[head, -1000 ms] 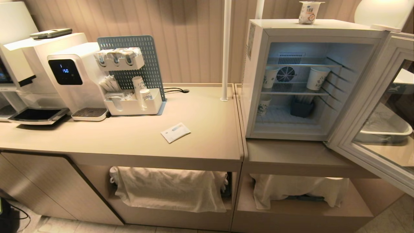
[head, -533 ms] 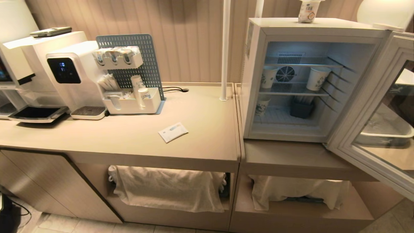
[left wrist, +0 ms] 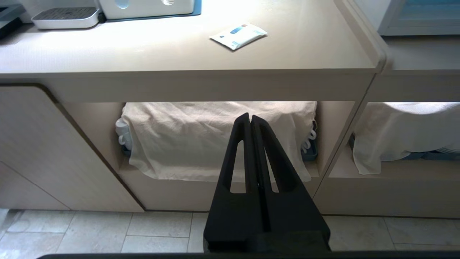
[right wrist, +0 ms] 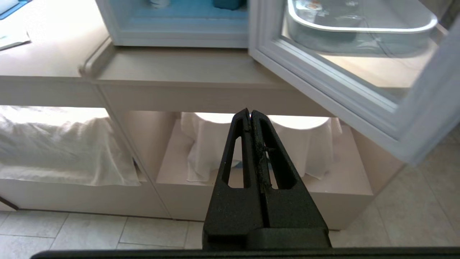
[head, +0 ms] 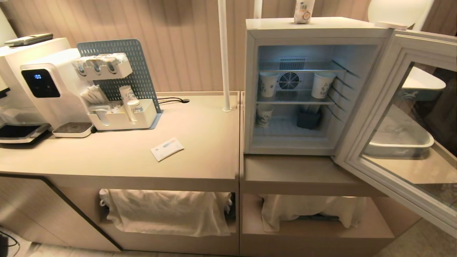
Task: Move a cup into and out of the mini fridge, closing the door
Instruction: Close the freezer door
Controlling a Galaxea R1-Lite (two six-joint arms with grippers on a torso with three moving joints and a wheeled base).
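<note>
The white mini fridge (head: pixel 250 89) stands on the lower counter with its door (head: pixel 371 107) swung wide open to the right. The cup (head: pixel 303 10), white with an orange-brown picture, sits on the fridge's top; its rim is cut off by the picture's edge. Neither arm shows in the head view. My left gripper (left wrist: pixel 250 117) is shut and empty, low before the counter's open shelf. My right gripper (right wrist: pixel 250 112) is shut and empty too, below the fridge's ledge and near the door's lower edge (right wrist: pixel 323 93).
Inside the fridge stand taller patterned paper cups (head: pixel 267 84) and, on its floor, a dark holder (head: pixel 309 119). A white packet (head: pixel 167 149) lies on the counter; a water dispenser (head: pixel 46 92) and an organiser (head: pixel 121 117) stand at its left. Cloth-covered shelves (head: pixel 167 210) lie below. A grey tub (head: pixel 400 142) shows through the door's glass.
The whole scene has shifted left in the head view, so the camera has moved rightward toward the fridge. The cup, fridge and door keep their places relative to each other.
</note>
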